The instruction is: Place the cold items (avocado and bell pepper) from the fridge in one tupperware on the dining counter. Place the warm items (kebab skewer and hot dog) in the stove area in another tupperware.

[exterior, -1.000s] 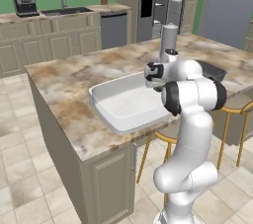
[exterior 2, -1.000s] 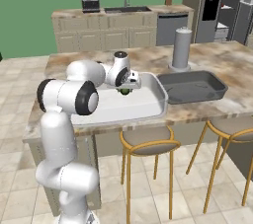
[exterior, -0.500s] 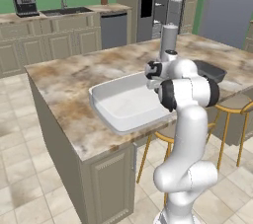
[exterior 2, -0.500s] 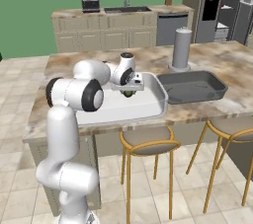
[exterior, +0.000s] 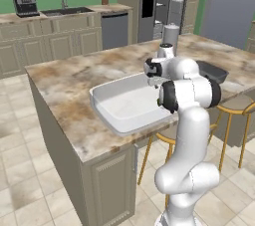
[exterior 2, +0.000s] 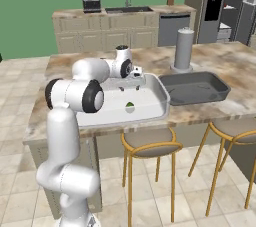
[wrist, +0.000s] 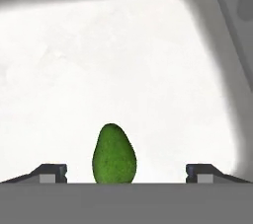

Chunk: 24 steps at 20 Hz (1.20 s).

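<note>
Below your gripper (wrist: 126, 171), at six o'clock in the hand view, the avocado (wrist: 114, 154) lies in the white tupperware (exterior 2: 159, 87); jaws spread wide, touching nothing.

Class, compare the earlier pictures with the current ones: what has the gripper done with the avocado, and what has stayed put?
The gripper has opened and let go of the avocado, which has dropped from between the jaws into the white tupperware. The arm stays above the tub; the dark grey tray and dining counter are unchanged.
</note>
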Motion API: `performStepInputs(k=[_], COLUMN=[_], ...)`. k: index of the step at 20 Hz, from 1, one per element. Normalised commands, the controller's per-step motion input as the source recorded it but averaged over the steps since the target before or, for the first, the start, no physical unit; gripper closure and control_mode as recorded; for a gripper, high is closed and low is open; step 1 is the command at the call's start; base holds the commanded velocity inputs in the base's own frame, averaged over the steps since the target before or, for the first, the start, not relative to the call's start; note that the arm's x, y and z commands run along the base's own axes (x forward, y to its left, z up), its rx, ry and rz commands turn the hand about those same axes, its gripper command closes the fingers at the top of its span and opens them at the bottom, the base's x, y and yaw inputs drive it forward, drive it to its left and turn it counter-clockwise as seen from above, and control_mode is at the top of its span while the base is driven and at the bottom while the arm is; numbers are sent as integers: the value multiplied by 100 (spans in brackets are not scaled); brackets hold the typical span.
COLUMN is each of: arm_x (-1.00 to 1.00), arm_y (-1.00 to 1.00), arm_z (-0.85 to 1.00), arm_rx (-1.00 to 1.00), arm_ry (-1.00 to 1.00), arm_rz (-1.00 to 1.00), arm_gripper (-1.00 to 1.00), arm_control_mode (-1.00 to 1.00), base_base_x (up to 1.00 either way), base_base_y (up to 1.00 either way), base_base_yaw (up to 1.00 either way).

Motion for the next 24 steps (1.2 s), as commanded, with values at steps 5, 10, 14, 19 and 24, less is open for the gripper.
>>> performStepInputs(k=[5, 10, 14, 19, 24], arm_x=[-57, -100, -100, -100, -100], arm_y=[3, 0, 0, 3, 31], arm_z=[86, 100, 92, 47, 19], arm_rx=[-11, 2, 16, 21, 7], arm_ry=[0, 0, 0, -4, 0], arm_rz=[-16, -27, -24, -17, -11], arm_gripper=[-100, -100, -100, -100, -100], arm_control_mode=[-100, -100, -100, -100, -100], base_base_x=[0, 0, 0, 0, 0], base_base_y=[0, 0, 0, 0, 0], base_base_yaw=[0, 0, 0, 0, 0])
